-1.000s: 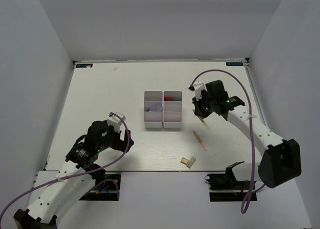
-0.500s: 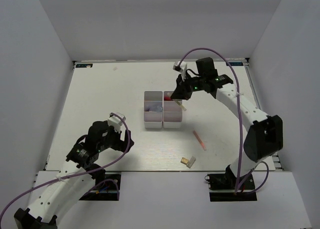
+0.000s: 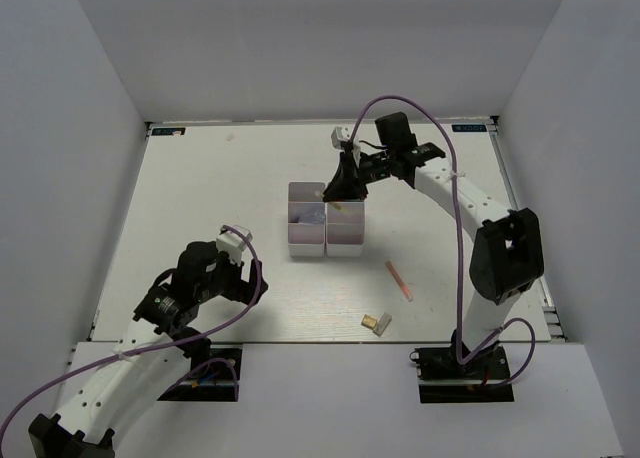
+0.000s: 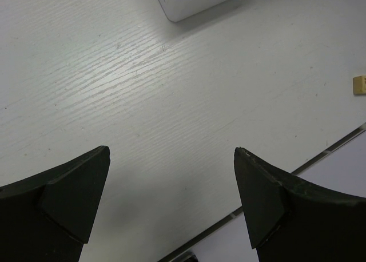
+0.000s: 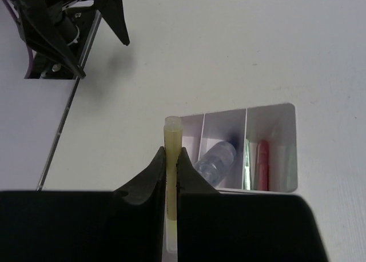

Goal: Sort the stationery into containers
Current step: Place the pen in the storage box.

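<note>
My right claw [image 5: 171,165] is squeezed tight on a pale yellow stick [image 5: 171,130], up over the white trays [image 3: 307,242]. A clear tube [image 5: 217,159] lies inside one tray. My left claw [image 4: 171,156] is wide apart over the table [image 4: 171,73], holding nothing. The orange pen [image 3: 399,280] and tan block [image 3: 376,322] lie on the table, apart from the trays.

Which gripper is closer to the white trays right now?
Right. The right gripper, shut on a pale yellow stick, hangs over the far end of the trays. The left gripper is open, off to their near-left, well apart from them.
</note>
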